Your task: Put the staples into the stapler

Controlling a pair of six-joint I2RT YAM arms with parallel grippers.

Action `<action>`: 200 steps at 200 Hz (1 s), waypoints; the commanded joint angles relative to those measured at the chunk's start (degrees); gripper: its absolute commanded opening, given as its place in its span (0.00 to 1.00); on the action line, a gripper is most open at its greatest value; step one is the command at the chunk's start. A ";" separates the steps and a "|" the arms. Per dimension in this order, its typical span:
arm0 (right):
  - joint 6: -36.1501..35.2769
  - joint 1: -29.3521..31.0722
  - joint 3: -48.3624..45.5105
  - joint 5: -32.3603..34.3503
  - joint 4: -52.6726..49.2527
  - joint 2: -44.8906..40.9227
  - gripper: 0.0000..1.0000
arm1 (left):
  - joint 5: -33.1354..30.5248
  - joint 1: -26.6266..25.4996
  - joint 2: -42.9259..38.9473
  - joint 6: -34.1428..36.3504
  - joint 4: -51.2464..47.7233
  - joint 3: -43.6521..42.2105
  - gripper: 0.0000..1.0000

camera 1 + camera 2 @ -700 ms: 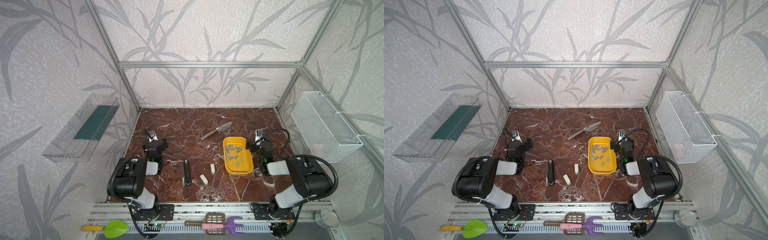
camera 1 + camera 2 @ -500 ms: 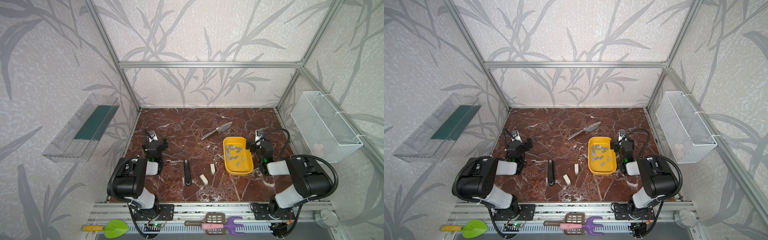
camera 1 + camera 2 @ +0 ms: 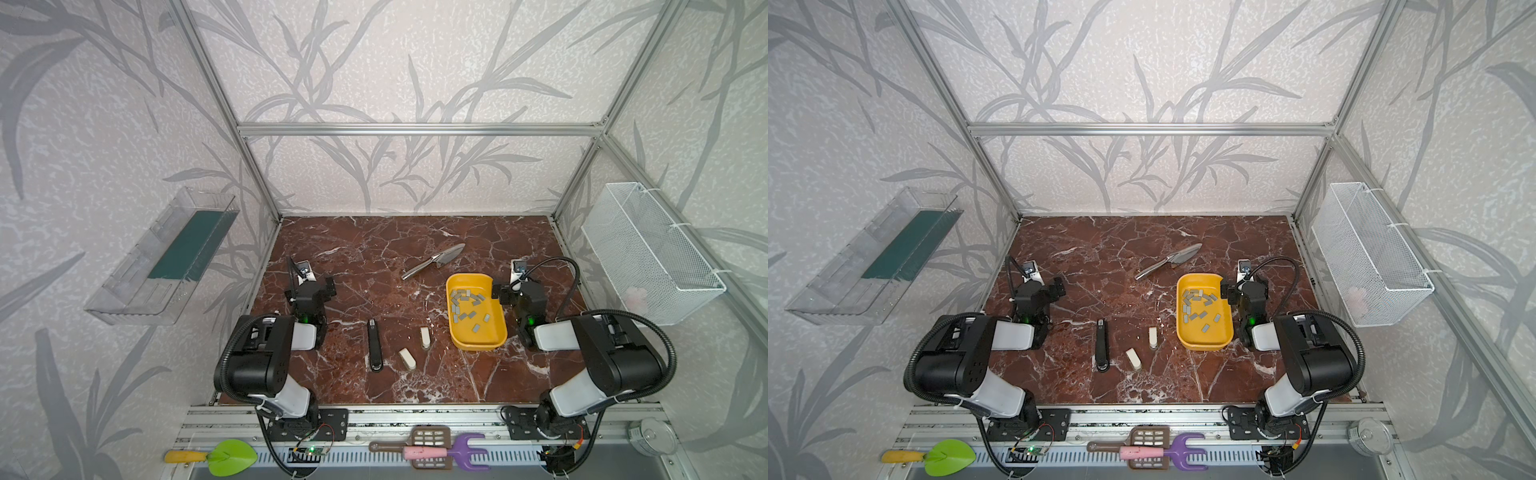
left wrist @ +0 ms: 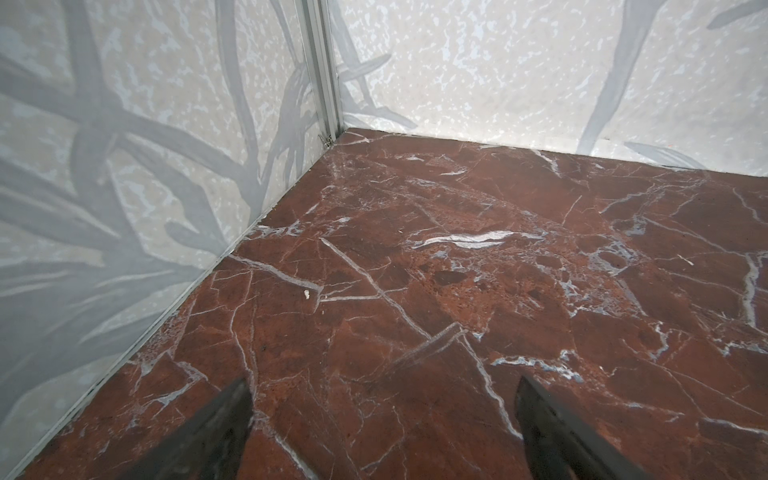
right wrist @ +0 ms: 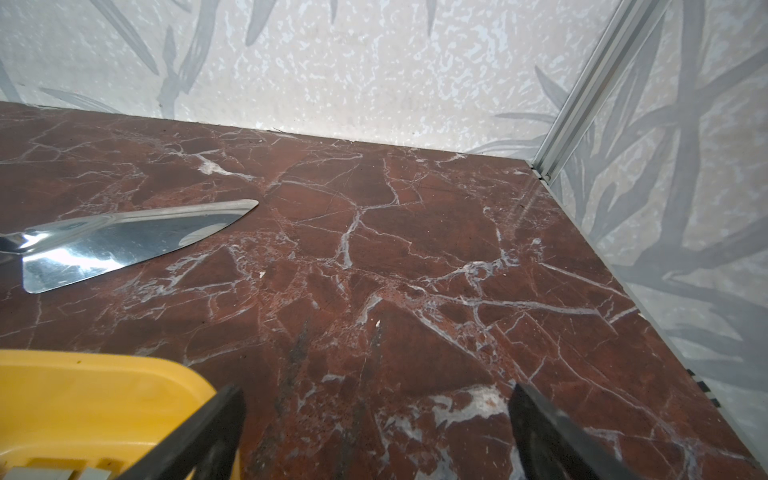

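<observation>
Several small grey staples (image 3: 467, 305) (image 3: 1200, 305) lie loose in a yellow tray (image 3: 478, 345) (image 3: 1204, 344) right of centre. A slim black stapler (image 3: 375, 345) (image 3: 1101, 345) lies flat near the front middle. My left gripper (image 3: 319, 289) (image 3: 1048, 291) hovers above the table at the left edge, open and empty; in its wrist view the gripper (image 4: 382, 415) has only bare marble between its fingers. My right gripper (image 3: 515, 290) (image 3: 1246, 290) sits just right of the tray, open and empty. Its wrist view shows the gripper (image 5: 374, 415) beside the tray's corner (image 5: 83, 395).
A shiny metal cake server (image 3: 434, 261) (image 3: 1169, 261) (image 5: 124, 241) lies behind the tray. Two small cream pieces (image 3: 407, 359) (image 3: 424, 337) sit between stapler and tray. A clear bin (image 3: 166, 257) hangs on the left wall, a white wire basket (image 3: 648, 253) on the right wall.
</observation>
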 commanded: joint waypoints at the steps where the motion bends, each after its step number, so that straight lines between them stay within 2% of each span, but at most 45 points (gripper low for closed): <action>1: -0.56 0.04 0.13 0.32 0.74 0.58 0.99 | -0.01 0.09 0.38 0.58 1.45 -0.22 0.99; 86: -0.72 0.02 0.02 0.20 1.04 0.60 0.99 | 0.03 0.08 0.42 0.57 1.52 -0.20 0.99; 105: -0.06 0.10 -0.28 2.11 -0.64 -2.16 0.99 | 2.78 -0.09 0.31 1.90 1.39 -0.09 0.99; 126: -0.22 0.27 -0.47 2.88 -4.17 -6.44 0.99 | 1.50 -1.16 -3.39 2.76 -0.25 -0.75 0.99; 139: 0.10 0.62 -0.75 5.42 -5.02 -8.52 0.99 | -1.51 -2.96 -7.15 3.83 -2.24 -1.45 0.99; 149: 0.40 0.71 -0.12 6.16 -8.26 -11.12 0.99 | -4.07 -4.17 -10.28 3.77 -5.92 -1.08 0.99; 161: 1.59 0.67 1.52 8.03 -14.55 -15.35 0.99 | -4.64 -4.62 -14.72 1.95 -15.52 1.42 0.99; 175: 3.64 0.72 5.13 9.14 -27.73 -21.59 0.99 | -4.28 -4.59 -20.07 -6.11 -30.23 6.86 0.99; 185: 5.99 0.63 8.39 8.60 -37.20 -25.89 0.99 | -0.21 -4.53 -23.27 -10.33 -37.99 10.01 0.99; 200: 12.06 0.63 12.68 4.64 -48.62 -31.69 0.99 | 9.51 -4.46 -27.37 -13.45 -43.44 13.00 0.99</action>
